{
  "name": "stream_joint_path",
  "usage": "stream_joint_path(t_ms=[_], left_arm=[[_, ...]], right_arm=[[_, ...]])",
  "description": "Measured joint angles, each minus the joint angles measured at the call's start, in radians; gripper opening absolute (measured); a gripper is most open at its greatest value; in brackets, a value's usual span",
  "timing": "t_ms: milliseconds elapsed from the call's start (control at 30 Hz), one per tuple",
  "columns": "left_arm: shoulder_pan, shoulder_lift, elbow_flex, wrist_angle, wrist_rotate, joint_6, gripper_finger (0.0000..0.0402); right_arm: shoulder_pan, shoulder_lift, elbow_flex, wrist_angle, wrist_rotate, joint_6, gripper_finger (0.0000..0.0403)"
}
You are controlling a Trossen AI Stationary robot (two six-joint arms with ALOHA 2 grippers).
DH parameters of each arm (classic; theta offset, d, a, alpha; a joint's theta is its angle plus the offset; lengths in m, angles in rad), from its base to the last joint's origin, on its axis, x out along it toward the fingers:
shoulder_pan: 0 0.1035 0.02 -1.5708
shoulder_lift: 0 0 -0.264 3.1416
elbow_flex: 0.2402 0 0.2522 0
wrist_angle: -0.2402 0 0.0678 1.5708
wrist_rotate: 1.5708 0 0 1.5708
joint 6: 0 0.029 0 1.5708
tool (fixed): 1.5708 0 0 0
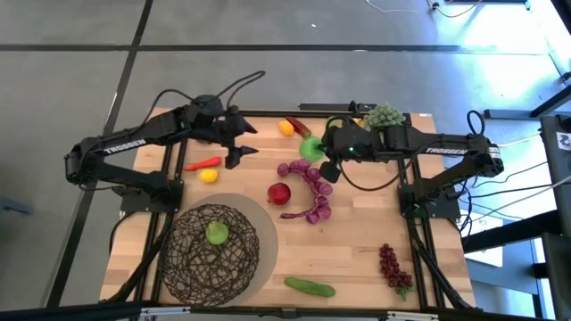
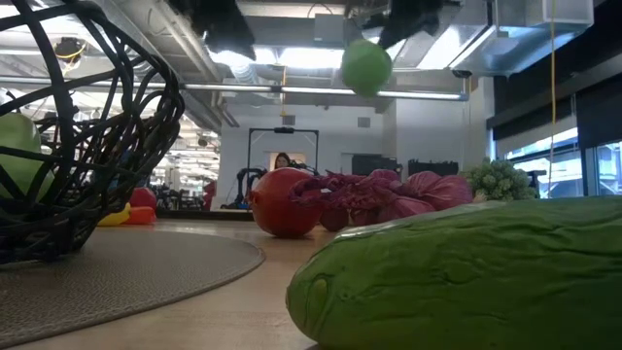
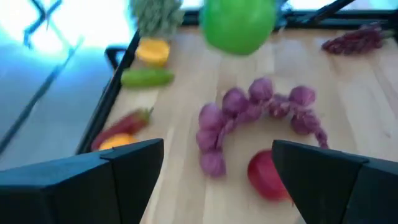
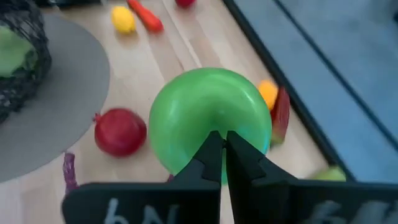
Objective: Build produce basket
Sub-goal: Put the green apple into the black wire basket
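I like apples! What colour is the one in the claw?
Bright green apple, held by the right claw; clearest in the right wrist view.

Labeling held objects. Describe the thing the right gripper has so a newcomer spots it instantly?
Start at the wire basket on the grey mat at the table's near left, then look to the far middle, where the right gripper hangs above the purple onion string. Its shut fingers pinch a green apple by the top, lifted off the wood. It is the only green round fruit in the air; the other one lies in the basket.

Two dark, matte arms are seen, each marked TROSSEN in white lettering along a link. Black cables are looped from the wrists. Jaws are black and angular.
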Motion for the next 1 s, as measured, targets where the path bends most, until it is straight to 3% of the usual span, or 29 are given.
stream_joint_path(t_ms=[300, 500, 1000], left_arm=[[-0.084, 0.102, 0.0, 0.261, -0.005, 0.124, 0.0291], [-0.134, 0.165, 0.0, 0.391, -0.061, 0.196, 0.0291], [-0.157, 0.214, 0.0, 0.415, -0.17, 0.204, 0.0291]], right_arm=[[0.0, 0.024, 0.0, 0.14, -0.002, -0.236, 0.0], [0.003, 0.045, 0.0, 0.2, -0.009, -0.296, 0.0], [0.032, 0.058, 0.0, 0.262, -0.015, -0.342, 0.0]])
